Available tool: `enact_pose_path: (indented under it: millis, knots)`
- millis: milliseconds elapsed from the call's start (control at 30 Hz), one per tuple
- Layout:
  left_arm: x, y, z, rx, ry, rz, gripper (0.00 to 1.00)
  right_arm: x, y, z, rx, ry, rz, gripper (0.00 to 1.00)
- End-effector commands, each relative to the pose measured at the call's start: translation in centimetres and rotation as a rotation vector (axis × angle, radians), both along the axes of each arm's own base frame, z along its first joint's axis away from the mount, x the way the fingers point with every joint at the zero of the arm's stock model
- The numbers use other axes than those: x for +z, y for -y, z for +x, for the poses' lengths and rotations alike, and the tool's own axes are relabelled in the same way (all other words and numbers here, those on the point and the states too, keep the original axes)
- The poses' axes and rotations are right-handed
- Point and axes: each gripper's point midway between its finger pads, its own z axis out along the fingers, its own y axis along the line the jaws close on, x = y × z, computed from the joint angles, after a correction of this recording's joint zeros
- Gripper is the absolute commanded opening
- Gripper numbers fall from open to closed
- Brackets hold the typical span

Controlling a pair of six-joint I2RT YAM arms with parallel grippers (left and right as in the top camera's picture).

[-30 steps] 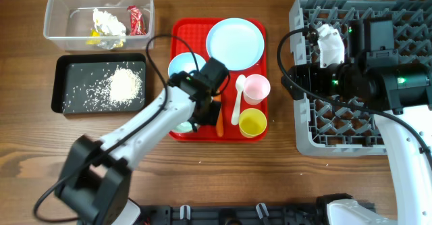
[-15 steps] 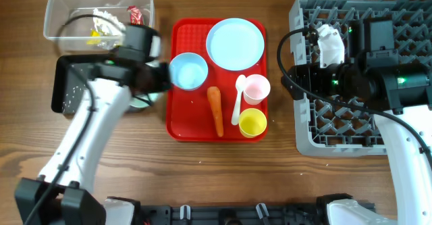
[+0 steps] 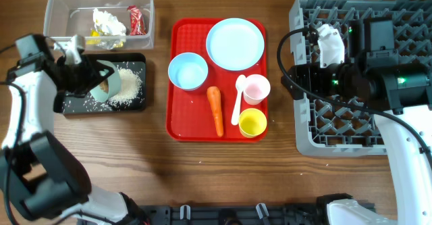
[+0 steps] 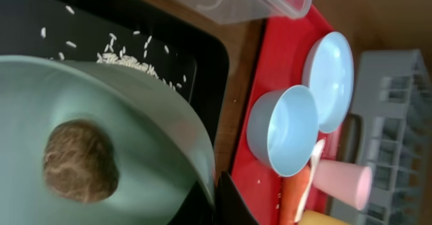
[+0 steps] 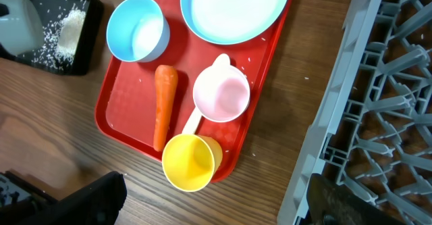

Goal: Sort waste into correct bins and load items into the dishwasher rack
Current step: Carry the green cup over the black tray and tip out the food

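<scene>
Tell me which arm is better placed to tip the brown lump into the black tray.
Left. The left gripper is shut on the tilted pale blue bowl holding the brown lump, above the black tray. The right gripper stands open over the dishwasher rack, far from it.

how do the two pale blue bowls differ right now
The held bowl is tipped over the black tray in the left gripper; the other bowl sits upright on the red tray. The held bowl contains a brown lump; the other bowl is empty. Both are round.
</scene>
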Motion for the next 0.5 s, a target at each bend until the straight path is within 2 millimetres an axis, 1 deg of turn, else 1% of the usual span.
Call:
enact_pose_path:
  millis: [0,100,200,267,333,433,467]
  knots:
    - [0.3,0.1,1.1,-0.045,0.103,-0.183,0.04,-0.5,0.0,0.2,0.014,-0.006,-0.017,0.88]
    - [-0.3,-0.5,1.5,-0.035,0.115,-0.215,0.04,-0.5,0.0,0.2,0.014,-0.006,-0.016,0.88]
    - [0.3,-0.6,1.7,-0.04,0.15,-0.249,0.04,-0.5,0.0,0.2,0.014,-0.006,-0.016,0.88]
    - [1.8,-0.4,1.8,-0.068,0.224,-0.312,0.04,-0.5,0.0,0.2,0.014,-0.006,-0.016,0.88]
    - [3.1,-0.6,1.9,-0.074,0.279,-0.369,0.04,-0.5,0.0,0.2,0.014,-0.006,-0.017,0.89]
    - [4.8,-1.2,1.8,-0.077,0.351,-0.438,0.04,-0.5,0.0,0.2,0.014,-0.006,-0.017,0.88]
    - [5.1,-1.8,1.6,-0.067,0.368,-0.454,0.04,-0.5,0.0,0.2,0.013,-0.006,-0.016,0.89]
